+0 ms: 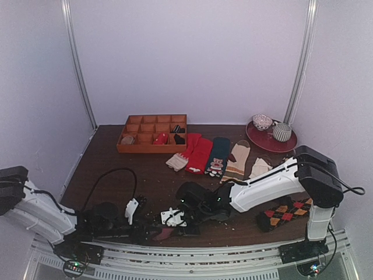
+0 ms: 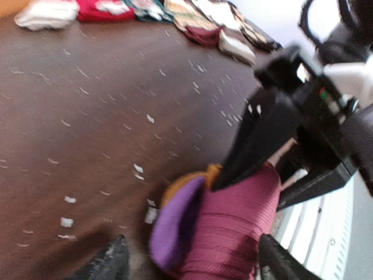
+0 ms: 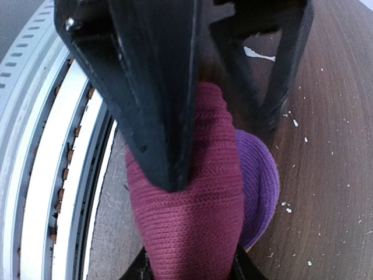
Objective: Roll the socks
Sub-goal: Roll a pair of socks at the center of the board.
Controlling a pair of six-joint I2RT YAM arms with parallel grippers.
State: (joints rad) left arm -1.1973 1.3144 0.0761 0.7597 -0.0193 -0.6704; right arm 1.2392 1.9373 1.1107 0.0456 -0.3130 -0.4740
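Observation:
A maroon sock [image 1: 164,234] with a purple toe lies at the table's near edge. In the left wrist view the sock [image 2: 233,227] sits between my left gripper's [image 2: 195,265] wide-apart fingers [image 2: 111,263], which do not close on it. My right gripper [image 3: 192,271] is shut on the sock [image 3: 192,221], its fingertips pinching one end. In the top view the left gripper [image 1: 152,231] and right gripper [image 1: 176,224] meet over the sock. The left gripper's fingers [image 3: 157,87] straddle the sock in the right wrist view.
Flat socks lie in a row mid-table: red [image 1: 198,153], navy [image 1: 219,156], cream [image 1: 239,158], beige [image 1: 176,161]. An argyle sock [image 1: 285,213] lies near the right arm. An orange divider tray [image 1: 145,149] holds rolled socks. A red plate [image 1: 262,142] with cups stands back right. White crumbs dot the table.

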